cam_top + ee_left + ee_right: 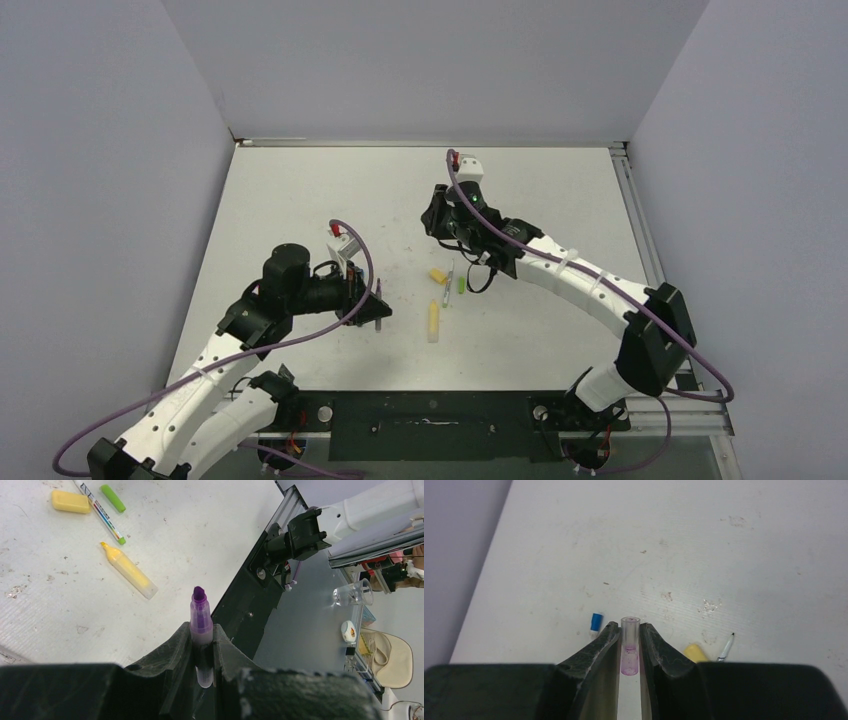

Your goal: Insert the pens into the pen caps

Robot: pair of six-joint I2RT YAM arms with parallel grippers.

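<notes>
Since the left gripper pinches the purple pen and the right gripper, at its 1 o'clock, pinches the pink-purple cap, any tilt could bump the tip off the rim and twist one loose.

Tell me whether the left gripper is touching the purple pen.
Touching. The left wrist view shows the left gripper clamped against both sides of the purple pen.
</notes>
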